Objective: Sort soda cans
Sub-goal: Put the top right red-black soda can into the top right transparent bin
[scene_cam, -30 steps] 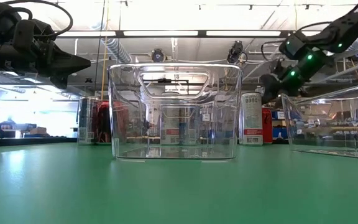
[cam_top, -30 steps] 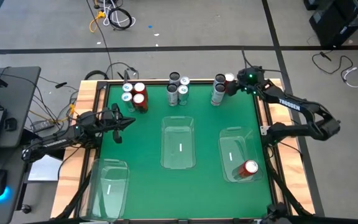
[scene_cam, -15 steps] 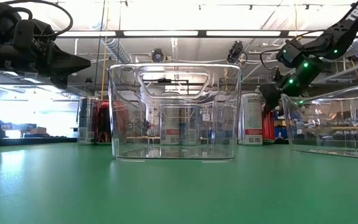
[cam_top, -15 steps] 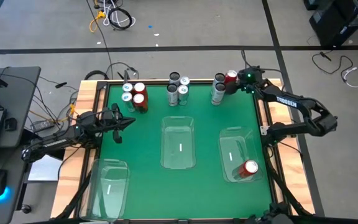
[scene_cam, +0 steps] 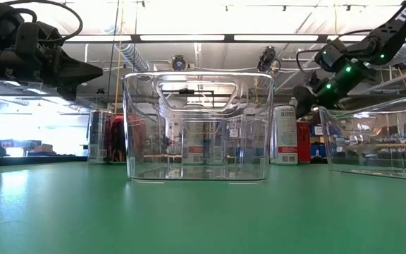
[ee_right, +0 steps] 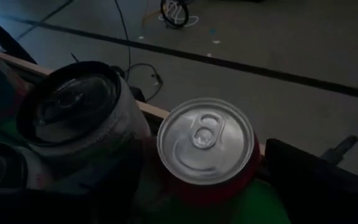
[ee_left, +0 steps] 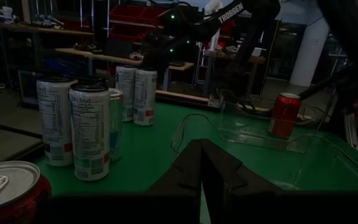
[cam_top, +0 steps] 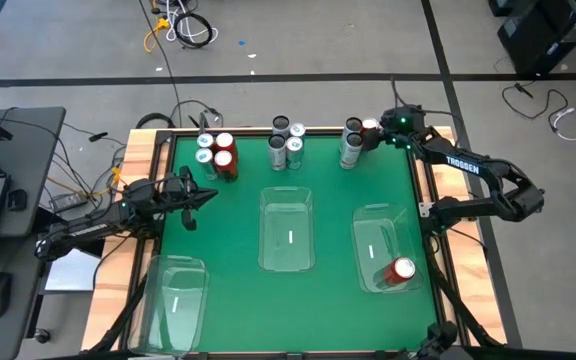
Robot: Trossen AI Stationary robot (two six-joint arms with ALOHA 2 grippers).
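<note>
Looking down from the high view, you have the right end effector (cam_top: pixel 376 133) at the far right corner of the worktop (cam_top: pixel 238 210), poised over a red can (cam_top: pixel 370 127) that stands beside two grey cans (cam_top: pixel 351 145). Further clusters stand along the far edge: a middle group (cam_top: pixel 286 143) and a left group (cam_top: pixel 215 153). One red can already lies in the right bin (cam_top: pixel 366 225); the middle bin (cam_top: pixel 286 200) and the near-left bin (cam_top: pixel 173 300) hold nothing. The left end effector (cam_top: pixel 206 196) waits at the left side, fingers pressed together and holding nothing.

In the low view, the right end effector (scene_cam: pixel 305 95) hangs above the cans behind the bins; the red one is partly screened by the grey can beside it.

In the left wrist view, tall white cans (ee_left: pixel 89 130) stand upright on the green surface, and the binned can (ee_left: pixel 284 114) shows beyond.

In the right wrist view, the red can (ee_right: pixel 205 149) sits between the spread fingers (ee_right: pixel 309 180), which stand wide on either side and are not yet closed on it. A grey can (ee_right: pixel 79 118) touches or nearly touches it.

Judgement: treat the can as a rigid but thin-walled, smooth cylinder, possibly slippery and easily dented. Whether it is full cannot be told. Take hold across the upper body just below the rim, squarely, and lift straight up to avoid toppling the neighbour.
</note>
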